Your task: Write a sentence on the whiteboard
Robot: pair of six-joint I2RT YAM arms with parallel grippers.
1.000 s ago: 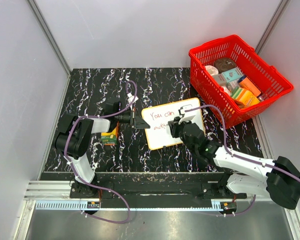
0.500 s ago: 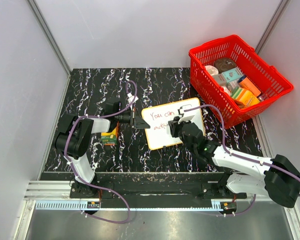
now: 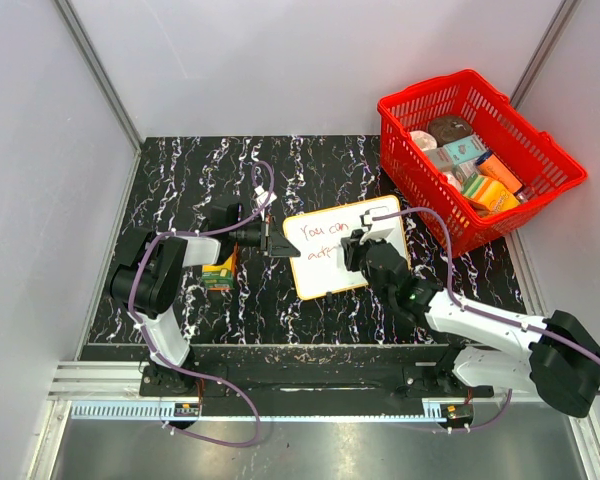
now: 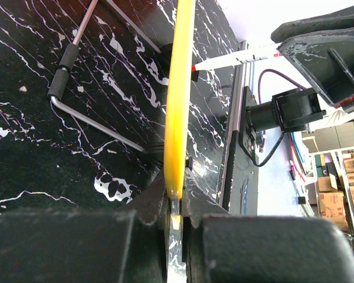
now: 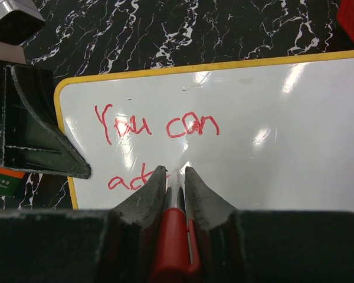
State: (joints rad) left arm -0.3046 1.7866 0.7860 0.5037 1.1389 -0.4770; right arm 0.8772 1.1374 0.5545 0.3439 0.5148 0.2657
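- Black marbled tabletop, with your whiteboard in the middle and a red basket at the far right corner.
- Your left gripper is pinching the board's yellow edge.
- Your right gripper is clamped on a red marker, with its tip at the board.
- The sentence reads "You can", with "act" below.

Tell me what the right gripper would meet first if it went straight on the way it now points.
The whiteboard: the right gripper points its red marker down at the white surface, just right of the red letters "act". The tip probably touches it, though depth is unclear.
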